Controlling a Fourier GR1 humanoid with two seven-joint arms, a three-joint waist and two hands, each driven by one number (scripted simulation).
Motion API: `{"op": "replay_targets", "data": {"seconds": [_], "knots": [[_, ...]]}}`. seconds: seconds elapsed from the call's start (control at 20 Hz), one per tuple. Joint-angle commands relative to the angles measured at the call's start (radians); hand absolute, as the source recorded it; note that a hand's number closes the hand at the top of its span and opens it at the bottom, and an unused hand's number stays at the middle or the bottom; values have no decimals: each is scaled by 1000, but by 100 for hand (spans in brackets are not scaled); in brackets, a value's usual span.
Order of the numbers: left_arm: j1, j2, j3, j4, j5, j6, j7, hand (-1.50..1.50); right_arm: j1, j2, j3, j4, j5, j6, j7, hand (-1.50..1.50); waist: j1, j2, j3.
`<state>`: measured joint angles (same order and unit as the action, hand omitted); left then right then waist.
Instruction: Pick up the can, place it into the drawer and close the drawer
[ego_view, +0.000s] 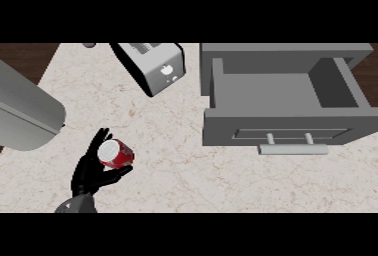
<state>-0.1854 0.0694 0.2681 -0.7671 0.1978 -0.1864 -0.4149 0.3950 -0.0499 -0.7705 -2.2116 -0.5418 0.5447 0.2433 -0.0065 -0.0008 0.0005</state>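
Left hand (92, 172) is open around the red can (117, 153), near left on the table (177, 165). Drawer (284, 97) sits open, far right.

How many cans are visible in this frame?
1. The red can is at lower left on the counter, between the open fingers and thumb of the left hand. The open drawer holds none that I can see.

I am looking steeply down from my head onto the counter (221, 180), the single view here. My left forearm (77, 205) is entering from the near edge at left. The open drawer (284, 95) is sitting far right, the toaster (151, 65) far centre.
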Motion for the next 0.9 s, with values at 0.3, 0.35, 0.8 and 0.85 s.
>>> {"op": "replay_targets", "data": {"seconds": [0.3, 0.35, 0.8, 0.85], "knots": [[-129, 21, -5, 91, 61, -103, 41, 150, 37, -5, -30, -8, -71, 28, 15, -150, -3, 0, -1], [-48, -34, -52, 11, 38, -107, -7, 150, 5, 5, -7, 11, -20, 26, -2, -150, 3, 0, 0], [-79, -67, -101, -178, 128, 52, 62, 150, 68, 49, -12, -24, -35, 47, -16, -150, 2, -3, 0], [-132, -53, -31, -143, 112, 51, 99, 150, 18, -11, -39, -16, -91, -9, 38, -150, 2, -1, 0]]}}
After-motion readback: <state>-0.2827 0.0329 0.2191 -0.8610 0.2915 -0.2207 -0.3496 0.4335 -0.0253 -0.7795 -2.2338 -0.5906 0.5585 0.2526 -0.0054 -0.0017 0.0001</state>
